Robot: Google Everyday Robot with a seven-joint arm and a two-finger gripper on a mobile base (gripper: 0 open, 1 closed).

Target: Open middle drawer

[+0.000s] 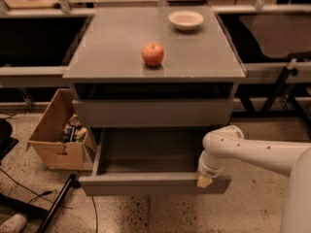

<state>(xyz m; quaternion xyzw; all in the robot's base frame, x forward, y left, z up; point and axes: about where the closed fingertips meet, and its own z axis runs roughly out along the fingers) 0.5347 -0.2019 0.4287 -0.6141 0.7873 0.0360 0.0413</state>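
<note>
Broadly, the grey cabinet (116, 47) fills the centre, and its middle drawer (146, 183) stands pulled well out, plain interior showing. A white arm (252, 152) reaches in from the right. A cardboard box (51, 135) sits left on the floor. On top rest a bowl (186, 19) and an apple (152, 54). The gripper (204, 180) meets the drawer front's top edge, right end (its opening and hold cannot be told).
</note>
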